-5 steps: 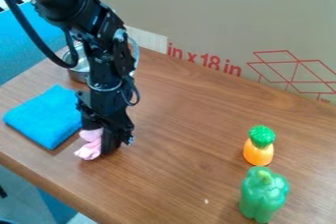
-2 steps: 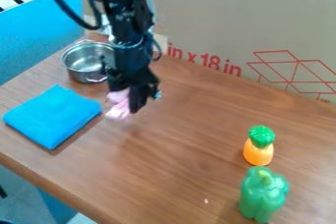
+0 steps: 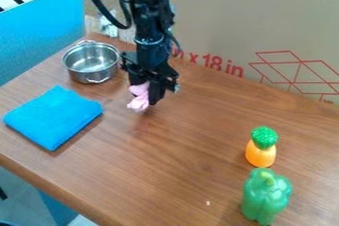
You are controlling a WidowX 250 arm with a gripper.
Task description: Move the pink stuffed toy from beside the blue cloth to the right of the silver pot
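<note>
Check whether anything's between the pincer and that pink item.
Nothing visible is: the pincer holds the pink item. The metal pot and folded blue cloth sit off to the view's left, not between them.

i've brought my black two-finger gripper (image 3: 147, 96) toward one o'clock, and the crumpled soft pink cloth (image 3: 138, 102) has travelled with it. the cloth sat just off the four-to-five o'clock corner of the folded square blue towel (image 3: 53, 117); now it's raised, between two and three o'clock from there. my arm (image 3: 151, 31) has swung clear of the round silvery metal pot (image 3: 90, 75), uncovering what it hid.
</note>
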